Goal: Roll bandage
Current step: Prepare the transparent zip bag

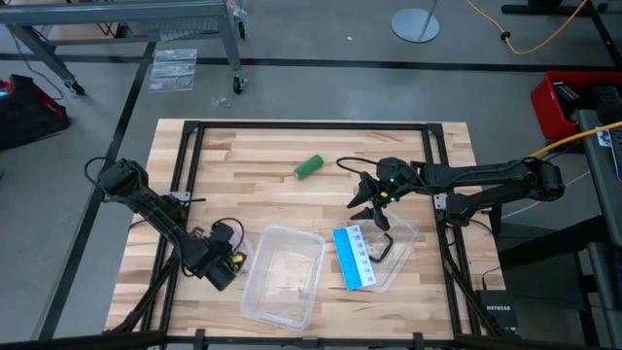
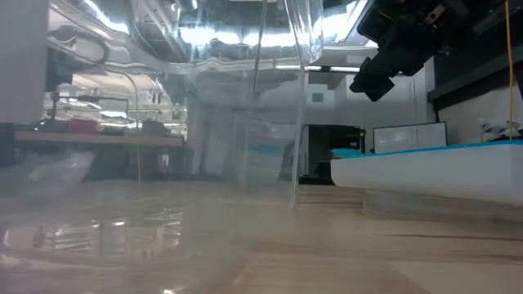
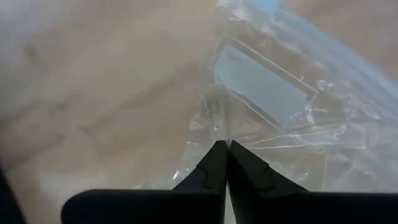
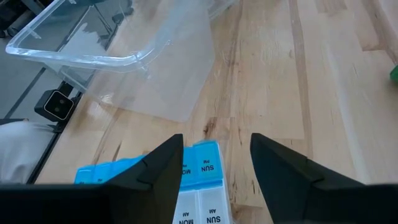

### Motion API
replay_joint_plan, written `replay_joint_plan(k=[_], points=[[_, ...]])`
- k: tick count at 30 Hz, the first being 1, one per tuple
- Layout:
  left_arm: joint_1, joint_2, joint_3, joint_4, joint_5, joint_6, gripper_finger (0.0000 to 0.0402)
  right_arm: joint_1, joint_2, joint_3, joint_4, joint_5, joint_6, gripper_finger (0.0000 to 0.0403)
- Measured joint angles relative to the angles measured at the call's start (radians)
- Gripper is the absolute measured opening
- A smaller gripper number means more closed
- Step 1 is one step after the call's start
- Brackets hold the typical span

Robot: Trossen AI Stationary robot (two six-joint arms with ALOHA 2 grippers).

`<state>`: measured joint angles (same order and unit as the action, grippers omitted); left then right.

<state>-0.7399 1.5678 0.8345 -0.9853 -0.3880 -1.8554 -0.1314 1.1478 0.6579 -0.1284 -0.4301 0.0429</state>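
The bandage is a small dark green roll lying on its side on the wooden table, toward the far middle; its edge shows in the right wrist view. My left gripper is shut at the near left, its fingertips at a clear plastic bag left of a clear plastic tub. My right gripper hangs open in the air right of the bandage, above a blue-and-white pill box, and touches nothing. My left gripper points its shut fingers steeply down at the clear bag. I cannot tell whether the tips touch or pinch the plastic.
The pill box lies on a clear lid at the near right, beside the clear tub. Black frame bars run along the table's edges. Bare wood lies around the bandage.
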Motion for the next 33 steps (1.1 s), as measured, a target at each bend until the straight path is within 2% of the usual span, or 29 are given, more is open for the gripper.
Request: replay_joint_plan(k=[8, 13, 23, 33], points=[[0.003, -0.001, 0.000, -0.190, -0.241, -0.261, 0.0000, 0.000, 0.000, 0.000, 0.000, 0.014, 0.000, 0.0193], [0.039, -0.001, 0.000, -0.238, -0.291, -0.258, 0.0000, 0.000, 0.000, 0.000, 0.000, 0.062, -0.001, 0.0193], [0.118, -0.001, 0.000, -0.375, -0.438, -0.258, 0.0000, 0.000, 0.000, 0.000, 0.000, 0.081, -0.025, 0.0193], [0.229, -0.019, 0.000, -0.396, -0.673, -0.248, 0.0000, 0.000, 0.000, 0.000, 0.002, 0.081, -0.026, 0.0193]])
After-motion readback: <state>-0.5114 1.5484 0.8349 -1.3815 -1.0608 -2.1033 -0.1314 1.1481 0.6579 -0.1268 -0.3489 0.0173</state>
